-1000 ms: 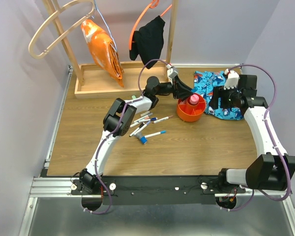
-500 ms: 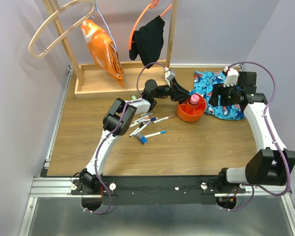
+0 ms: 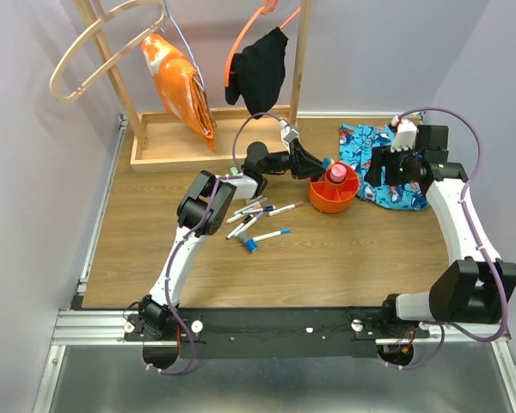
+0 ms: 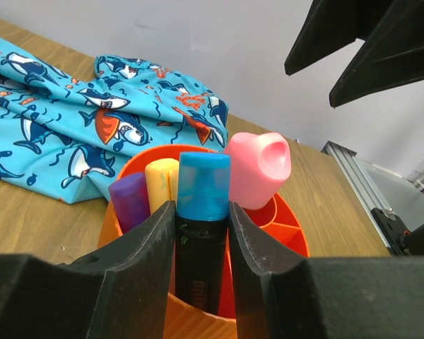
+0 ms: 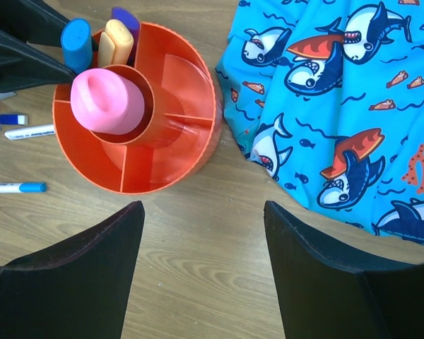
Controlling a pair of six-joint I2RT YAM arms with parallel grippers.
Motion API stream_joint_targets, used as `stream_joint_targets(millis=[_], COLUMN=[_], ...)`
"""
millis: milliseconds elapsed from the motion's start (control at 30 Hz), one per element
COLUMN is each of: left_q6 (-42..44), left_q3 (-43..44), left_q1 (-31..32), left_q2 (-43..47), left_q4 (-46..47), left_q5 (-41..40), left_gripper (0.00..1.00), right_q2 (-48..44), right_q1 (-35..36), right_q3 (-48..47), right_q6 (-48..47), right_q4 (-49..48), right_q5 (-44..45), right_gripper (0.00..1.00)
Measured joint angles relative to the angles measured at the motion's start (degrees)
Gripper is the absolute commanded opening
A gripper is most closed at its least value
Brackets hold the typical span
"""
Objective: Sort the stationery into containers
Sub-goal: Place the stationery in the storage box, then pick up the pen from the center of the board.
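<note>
Over the last second the left arm's wrist swings back and leftward, while the left gripper [image 3: 314, 166] stays at the left rim of the tub [image 3: 331, 202], which stands right of centre toward the back of the table. The right arm settles a little and then holds. I read this as the end of a placement, with the blue marker [image 4: 202, 187] now standing in a rim compartment and the let-go about to come. That would make one more piece sorted. Several pens [image 3: 258, 215] lie loose mid-table, left of the tub and nearer the front edge, so much of the task remains. The left wrist view shows what the top view cannot: the left jaws are narrow and press the blue marker on both sides. Just beside it are a yellow marker [image 4: 161, 180] and a purple marker [image 4: 131, 201], and the pink tube [image 4: 258, 169] is upright behind. The right wrist view looks straight down and gives the layout. The tube fills the centre cup, the three markers share one outer section on the tub's left, and the other sections are bare. The cloth [image 5: 339, 106] lies just beside the tub toward the right edge. The right gripper [image 5: 203, 208] hangs wide apart above the table, holding nothing
</note>
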State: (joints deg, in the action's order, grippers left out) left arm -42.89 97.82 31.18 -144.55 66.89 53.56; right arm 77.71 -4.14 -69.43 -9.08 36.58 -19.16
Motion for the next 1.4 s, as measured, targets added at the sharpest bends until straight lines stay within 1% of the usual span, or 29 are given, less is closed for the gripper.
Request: stream_joint_targets(millis=[167, 233, 333, 367, 400, 433, 633, 733, 867, 900, 967, 1033, 1133, 1167, 1200, 1233, 1333, 1400], left_q6=[0.0, 0.0, 0.3, 0.4, 0.4, 0.5, 1.8, 3.5, 10.6, 14.7, 21.5, 31.6, 44.6, 48.8, 53.4, 56.5, 63.0, 64.5], left_q3=[-0.6, -0.9, -1.8, -2.6, -3.1, -4.0, -8.8, -10.8, -15.6, -17.1, -18.4, -19.1, -19.8, -19.7, -19.1, -18.6, -17.7, -17.0], left_q1=[-0.1, -0.1, -0.2, -0.3, -0.4, -0.5, -1.2, -1.4, -1.5, -1.4, -1.1, -0.5, 0.1, 0.3, 0.6, 0.7, 0.7, 0.7], left_q2=[0.1, 0.4, 1.4, 2.0, 2.6, 3.3, 8.4, 12.3, 21.9, 26.6, 32.1, 38.9, 45.9, 47.5, 48.6, 48.7, 47.5, 45.7], left_q4=[0.4, 0.4, 0.3, 0.3, 0.2, 0.3, -1.0, -4.9, -17.2, -24.3, -33.5, -48.2, -64.6, -69.8, -77.5, -82.4, -95.3, -102.0], left_q5=[0.4, 0.7, 1.2, 1.4, 1.6, 1.7, 2.6, 2.7, 2.6, 2.0, 0.9, -2.6, -6.7, -8.1, -9.6, -10.8, -14.5, -17.5], left_gripper=[0.5, 0.57, 0.64, 0.68, 0.86, 0.99, 0.99, 0.99, 0.99, 0.99, 0.99, 0.99, 0.99, 0.99, 0.99, 0.99, 0.99, 0.98], right_q2=[0.3, 0.3, 0.3, 0.3, 0.3, 0.3, 0.1, -0.6, -3.0, -3.9, -6.2, -8.0, -9.7, -10.1, -10.4, -10.6, -11.4, -11.5], right_q1=[0.0, 0.0, 0.0, 0.0, 0.0, 0.0, 0.0, 0.0, 0.0, 0.0, 0.0, 0.0, 0.0, 0.1, 0.1, 0.1, 0.3, 0.4], right_q3=[-0.5, -0.6, -0.7, -0.8, -1.0, -1.2, -1.9, -1.9, -1.5, -1.0, 0.2, 1.2, 2.0, 2.1, 2.2, 2.4, 4.4, 6.0], right_q6=[0.0, 0.0, 0.0, 0.0, 0.0, 0.0, 0.0, 0.0, 0.0, 0.0, 0.0, -0.3, -1.7, -2.4, -3.3, -4.0, -5.0, -4.2], right_q4=[0.0, 0.0, 0.0, 0.0, 0.0, 0.0, 0.0, -0.1, -0.4, -0.7, -0.9, -0.9, -0.9, -0.9, -0.9, -1.0, -2.3, -3.6], right_q5=[-0.3, -0.5, -0.9, -1.0, -1.1, -1.1, -1.4, -1.5, -1.6, -1.7, -2.5, -3.4, -4.5, -4.9, -5.7, -6.4, -8.6, -9.7], right_gripper=[0.76, 0.76, 0.76, 0.76, 0.76, 0.76, 0.76, 0.76, 0.76, 0.76, 0.76, 0.76, 0.76, 0.76, 0.76, 0.76, 0.75, 0.73])
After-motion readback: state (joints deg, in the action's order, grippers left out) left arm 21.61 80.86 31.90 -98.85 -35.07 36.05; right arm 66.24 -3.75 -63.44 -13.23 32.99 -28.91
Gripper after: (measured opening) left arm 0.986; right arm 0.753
